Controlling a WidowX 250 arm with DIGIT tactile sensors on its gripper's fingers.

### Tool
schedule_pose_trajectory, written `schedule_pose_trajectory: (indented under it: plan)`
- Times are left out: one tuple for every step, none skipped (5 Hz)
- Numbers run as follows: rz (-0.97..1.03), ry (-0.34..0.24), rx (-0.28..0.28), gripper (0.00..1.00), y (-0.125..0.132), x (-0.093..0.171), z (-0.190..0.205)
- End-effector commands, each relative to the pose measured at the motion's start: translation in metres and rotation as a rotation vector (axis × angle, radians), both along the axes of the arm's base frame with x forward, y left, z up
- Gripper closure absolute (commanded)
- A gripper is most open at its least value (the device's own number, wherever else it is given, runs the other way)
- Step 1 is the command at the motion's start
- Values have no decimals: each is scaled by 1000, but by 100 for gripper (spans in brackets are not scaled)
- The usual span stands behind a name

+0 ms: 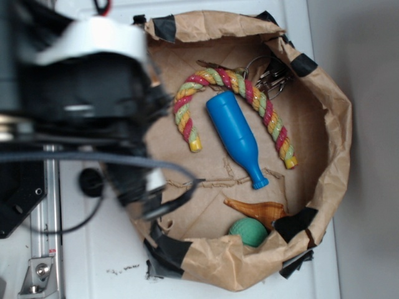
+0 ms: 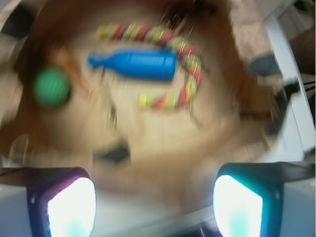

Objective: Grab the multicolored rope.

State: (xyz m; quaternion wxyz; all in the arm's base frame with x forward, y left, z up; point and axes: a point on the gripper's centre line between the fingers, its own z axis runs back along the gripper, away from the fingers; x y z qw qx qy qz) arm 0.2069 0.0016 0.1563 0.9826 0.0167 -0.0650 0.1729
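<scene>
My gripper (image 2: 154, 207) is wide open, holding nothing; in the wrist view my two fingers (image 2: 66, 205) sit at the bottom corners, spread far apart, glowing pads, bare gap between them. Wrist view is motion-blurred. In the exterior view my arm (image 1: 87, 93) is a dark blurred mass over the left rim of the brown paper-bag basket (image 1: 333, 124), whose rolled edge is patched with black tape (image 1: 165, 28); fingertips themselves not clear there. The multicolored rope (image 1: 230, 81) lies on the basket floor, bent into an arch: pink-red, yellow and pale green twisted strands, one yellow end at lower left of the arch, the other out to the right near the bag wall. I am well apart from it, not touching. The blue bottle-shaped toy (image 1: 237, 137) lies inside the arch, fat end up under the rope's curve, narrow neck pointing down-right; cannot tell if it touches the rope. A bunch of keys on a ring (image 1: 269, 71) sits just beyond the top of the arch, against the rope. At the near right of the basket, a green ball (image 1: 248, 232) beside an orange-brown plastic piece (image 1: 259, 210). Basket stands on a white table (image 1: 93, 261).
</scene>
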Motion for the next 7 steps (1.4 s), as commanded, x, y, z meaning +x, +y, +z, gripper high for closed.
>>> schedule_pose_trajectory:
  plan:
    - [215, -7, 85, 0, 15, 39, -63]
    - [215, -7, 85, 0, 15, 39, -63]
    - [215, -7, 85, 0, 15, 39, -63]
    - [215, -7, 85, 0, 15, 39, -63]
    - [258, 36, 108, 0, 49, 62, -112]
    - [236, 71, 53, 0, 47, 69, -151]
    - [191, 83, 41, 0, 39, 76, -161]
